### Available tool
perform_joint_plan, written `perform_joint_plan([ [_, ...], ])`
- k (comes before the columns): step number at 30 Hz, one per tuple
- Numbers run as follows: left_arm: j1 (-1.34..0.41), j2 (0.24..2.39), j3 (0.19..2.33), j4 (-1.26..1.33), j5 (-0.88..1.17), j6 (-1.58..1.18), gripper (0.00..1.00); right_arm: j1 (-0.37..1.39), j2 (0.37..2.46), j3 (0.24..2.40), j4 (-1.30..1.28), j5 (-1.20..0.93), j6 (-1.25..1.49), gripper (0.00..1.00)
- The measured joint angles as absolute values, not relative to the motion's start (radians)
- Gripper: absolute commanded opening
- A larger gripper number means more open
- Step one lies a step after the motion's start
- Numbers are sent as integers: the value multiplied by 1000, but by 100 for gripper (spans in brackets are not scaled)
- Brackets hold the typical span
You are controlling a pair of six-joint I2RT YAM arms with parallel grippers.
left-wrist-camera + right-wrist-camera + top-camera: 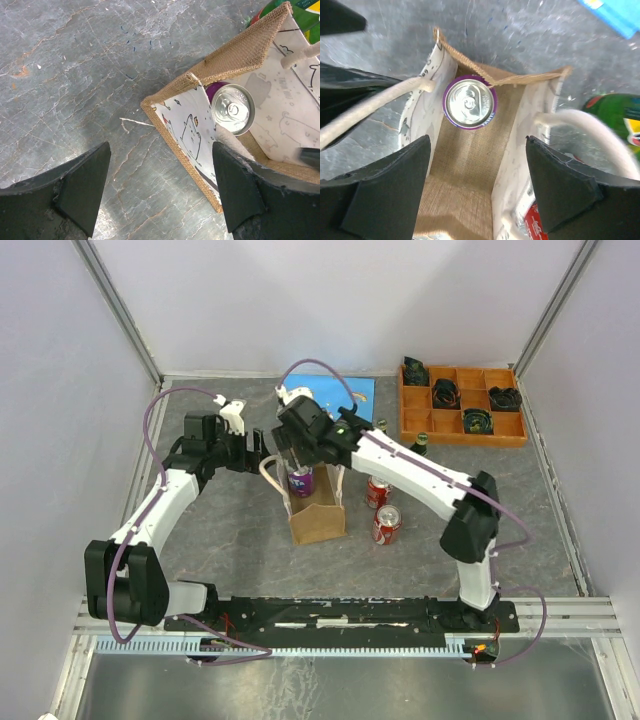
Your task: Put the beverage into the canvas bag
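The left fingers stand wide apart with nothing gripped between them. In the left wrist view, one finger hangs over the bare grey marbled table. The other hangs at the near wall of the tan burlap bag with cream looped handles; I cannot tell whether it touches the cloth or a handle.

The bag stands upright near the middle of the table, at 3 o'clock from the left fingers, with its mouth open. Inside it the purple-rimmed, silver-topped drink can stands upright at the bag's 12 o'clock end, close to the end wall.

The right fingers hang over the bag's mouth, spread wide and holding nothing. In the right wrist view the can sits ahead of them at 12 o'clock, clear of both.

Two red drink cans stand upright just beside the bag at its 3 o'clock. A flat blue sheet lies at its 12 o'clock, and a green bottle is near at about 1 o'clock. Farther right, at 2 o'clock, is an orange compartment tray with dark pieces in several cells.
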State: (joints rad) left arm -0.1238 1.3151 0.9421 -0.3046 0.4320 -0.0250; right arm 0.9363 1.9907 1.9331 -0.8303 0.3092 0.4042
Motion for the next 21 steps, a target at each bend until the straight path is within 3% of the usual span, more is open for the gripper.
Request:
perform_joint_plan([
  [8,-127,1315,942,-305,432,-25,89,933,1852,2064,-866,460,392,86],
  [13,-127,1315,941,-305,432,-25,89,876,1829,2193,-1021,563,419,86],
  [21,-128,1315,924,-306,432,-25,89,711,1647,1943,-1296,552,549,84],
])
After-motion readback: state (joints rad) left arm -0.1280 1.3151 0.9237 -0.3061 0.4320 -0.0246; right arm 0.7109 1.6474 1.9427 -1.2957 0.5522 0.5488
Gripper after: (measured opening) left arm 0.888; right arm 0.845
